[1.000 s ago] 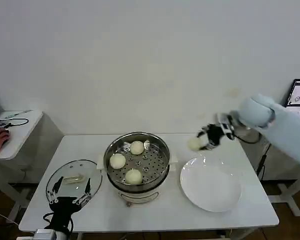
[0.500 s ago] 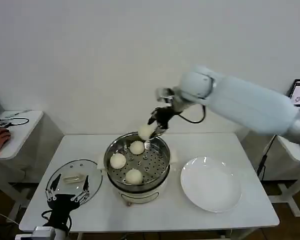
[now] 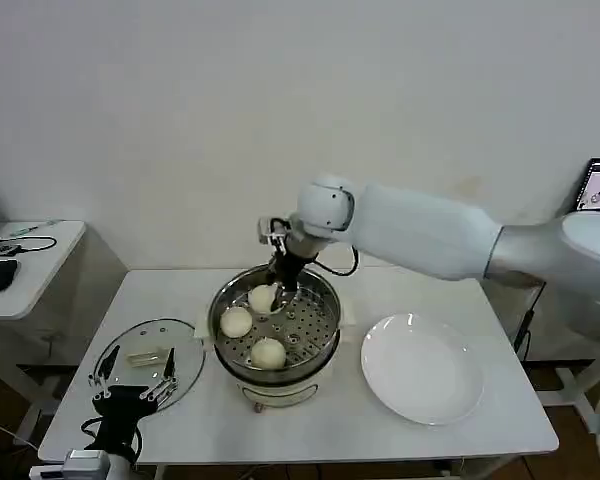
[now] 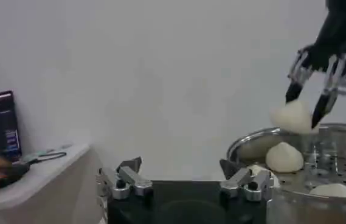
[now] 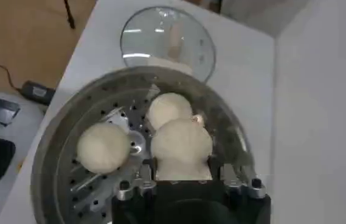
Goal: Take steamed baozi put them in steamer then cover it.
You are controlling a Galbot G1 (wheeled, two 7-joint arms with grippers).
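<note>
Your right tool (image 3: 270,292) is gripping the fourth baozi (image 3: 263,298) directly above the steamer's (image 3: 320,345) rear tray; left tool (image 3: 130,385), fingers spread, is waiting beside the lid (image 3: 145,355).

our right arm: thick, smooth casing, pale bluish-white, ending in a rounded ball-like white joint housing; a thin black cable loops under the wrist. right gripper (image 3: 277,283): black body, slim black fingers with silver metal links; right wrist view shows a black base block with silver knuckles and small dark screws (image 5: 249,184). left gripper (image 3: 132,383): black palm block, thin black cabling at its base, silver jointed finger mounts (image 4: 123,182) with round screw heads, dark pointed tips. a small grey-white block sits behind it on our left wrist
</note>
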